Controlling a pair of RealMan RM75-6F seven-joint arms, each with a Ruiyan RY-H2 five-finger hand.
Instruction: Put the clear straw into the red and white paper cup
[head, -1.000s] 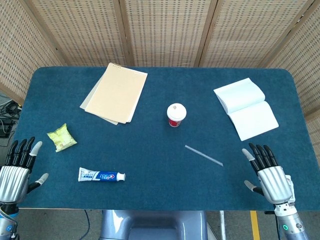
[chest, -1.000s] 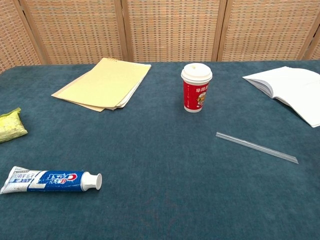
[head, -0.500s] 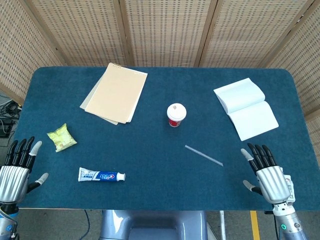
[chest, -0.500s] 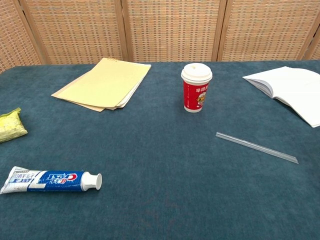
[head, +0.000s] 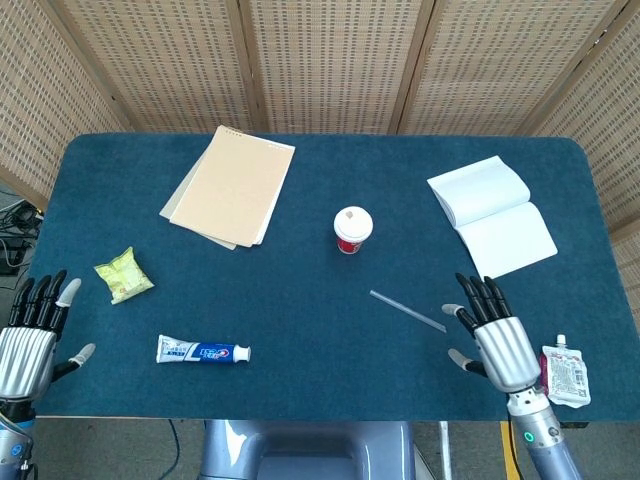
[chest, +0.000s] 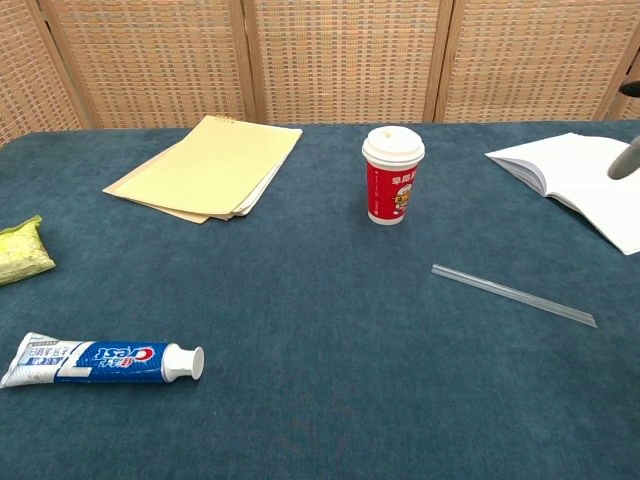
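The clear straw (head: 407, 310) (chest: 513, 295) lies flat on the blue tabletop, right of centre. Behind it and to the left stands the red and white paper cup (head: 352, 230) (chest: 393, 175), upright with a white lid. My right hand (head: 493, 335) hovers open just right of the straw's near end, fingers spread, holding nothing; its fingertips (chest: 626, 158) show at the right edge of the chest view. My left hand (head: 30, 335) is open at the table's front left corner, far from both.
A yellow folder of papers (head: 230, 186) lies at the back left, an open white notebook (head: 491, 215) at the back right. A toothpaste tube (head: 203, 351) and a green snack packet (head: 123, 274) lie front left. A small pouch (head: 566, 369) sits at the front right edge.
My right hand has moved left and forward over the table toward the straw, uncovering a small pouch at the front right edge. The left hand and the objects have not moved.
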